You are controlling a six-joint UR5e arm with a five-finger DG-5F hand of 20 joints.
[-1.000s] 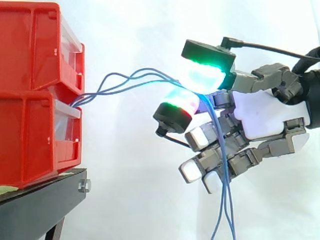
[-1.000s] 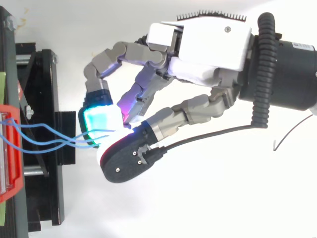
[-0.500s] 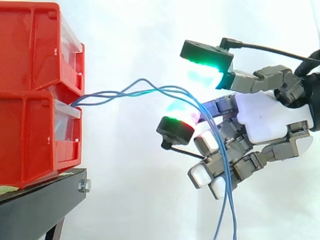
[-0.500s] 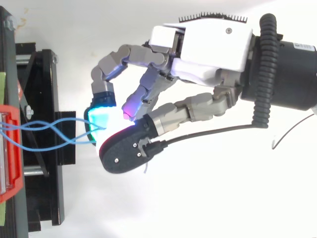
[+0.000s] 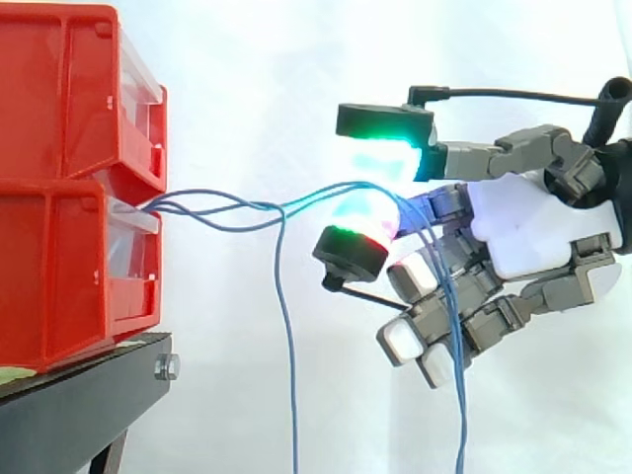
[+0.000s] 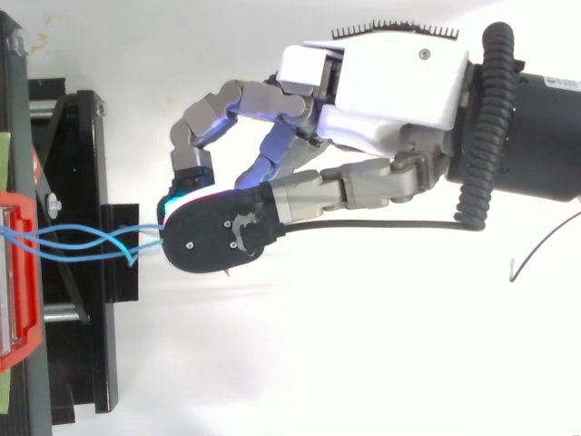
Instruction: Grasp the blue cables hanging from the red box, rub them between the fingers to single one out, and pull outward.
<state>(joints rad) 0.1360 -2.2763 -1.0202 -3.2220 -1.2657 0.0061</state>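
Thin blue cables [image 5: 222, 208] come out of the lower red bin [image 5: 59, 267] and run right to my hand [image 5: 523, 232]. Two of them pass between the green-glowing upper pad [image 5: 380, 158] and the red-and-green lower pad [image 5: 360, 222], then hang down in front of the curled fingers. A third cable [image 5: 286, 326] has left the bundle and hangs straight down midway between bin and hand. From above, the crossed cables [image 6: 82, 245] reach the hand [image 6: 381, 82] under its dark thumb tip.
Two red bins are stacked, with the upper one [image 5: 59, 89] on top, on a black stand [image 5: 79, 405] at the left. A white curtain is behind. The stand's frame [image 6: 86, 182] lies below the cables in the top view.
The pads have closed again on the cables after parting. One cable slipped out of the bundle and now hangs free. The thumb swung over the fingertip.
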